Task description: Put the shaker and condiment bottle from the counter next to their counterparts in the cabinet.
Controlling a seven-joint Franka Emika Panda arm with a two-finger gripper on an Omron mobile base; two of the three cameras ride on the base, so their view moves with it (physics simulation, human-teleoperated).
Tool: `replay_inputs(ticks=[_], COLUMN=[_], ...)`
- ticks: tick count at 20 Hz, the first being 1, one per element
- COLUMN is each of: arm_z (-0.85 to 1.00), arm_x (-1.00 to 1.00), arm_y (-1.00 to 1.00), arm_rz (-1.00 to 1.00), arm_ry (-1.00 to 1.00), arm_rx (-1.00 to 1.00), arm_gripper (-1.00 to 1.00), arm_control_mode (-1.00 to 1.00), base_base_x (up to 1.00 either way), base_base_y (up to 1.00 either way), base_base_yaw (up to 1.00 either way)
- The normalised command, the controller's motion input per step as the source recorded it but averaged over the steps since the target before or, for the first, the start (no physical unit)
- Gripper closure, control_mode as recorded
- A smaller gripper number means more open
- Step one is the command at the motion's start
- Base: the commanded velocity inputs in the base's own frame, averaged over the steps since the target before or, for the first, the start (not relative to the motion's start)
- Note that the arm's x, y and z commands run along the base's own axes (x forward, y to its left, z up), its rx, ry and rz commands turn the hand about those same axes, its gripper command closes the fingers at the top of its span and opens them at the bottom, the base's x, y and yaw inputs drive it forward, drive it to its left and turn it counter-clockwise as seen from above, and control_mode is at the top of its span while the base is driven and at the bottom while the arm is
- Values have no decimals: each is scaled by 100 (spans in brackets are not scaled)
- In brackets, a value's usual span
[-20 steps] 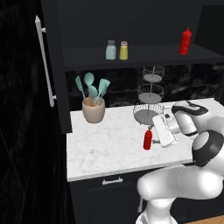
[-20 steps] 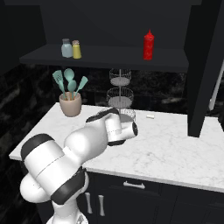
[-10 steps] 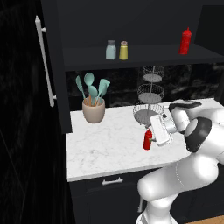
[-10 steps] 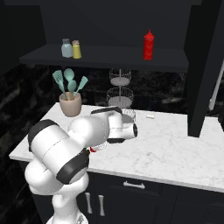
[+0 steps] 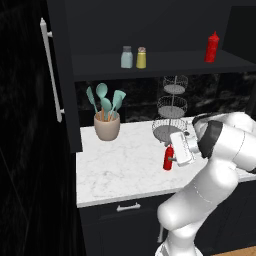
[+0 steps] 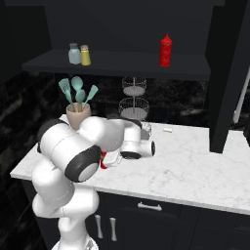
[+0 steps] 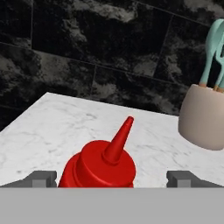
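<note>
The gripper [image 7: 111, 178] stands open around the red bottle [image 7: 102, 162] on the counter [image 5: 120, 170]; in the hand view one finger tip [image 7: 40, 178] sits to each side of the bottle, apart from its body, and the pointed nozzle leans up toward the upper right. In the left base view the bottle [image 5: 169, 158] stands upright near the front edge of the counter, just left of the white hand. Behind it, toward the wall, is a tiered wire stand [image 5: 171, 111], and farther left a beige pot [image 5: 107, 126] holding teal utensils [image 5: 104, 98]. In the right base view the arm bends low over the counter and hides most of the bottle; only a bit of red [image 6: 104, 159] shows beside the hand. The cabinet [image 5: 150, 62] above is open, its door [image 5: 60, 75] with the white bar handle swung to the left. On its shelf the yellow shaker [image 5: 141, 57] stands just right of the pale blue-green shaker [image 5: 127, 56], close together, and a second red bottle [image 5: 212, 47] stands well apart at the right end.
</note>
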Motion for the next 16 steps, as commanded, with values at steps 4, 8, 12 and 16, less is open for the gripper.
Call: replay_inputs(ticks=[4,8,12,16], arm_z=[-1,-1,0,3], arm_x=[0,0,0,-34], arm_y=[6,12,0,3], arm_rz=[0,0,0,0], arm_ry=[0,0,0,-4], arm_rx=[12,2,7,4], arm_gripper=[100,100,100,100], arm_control_mode=[-100,-100,-100,-100], base_base_x=[0,0,0,0], base_base_y=[0,0,0,0], base_base_yaw=[0,0,0,0])
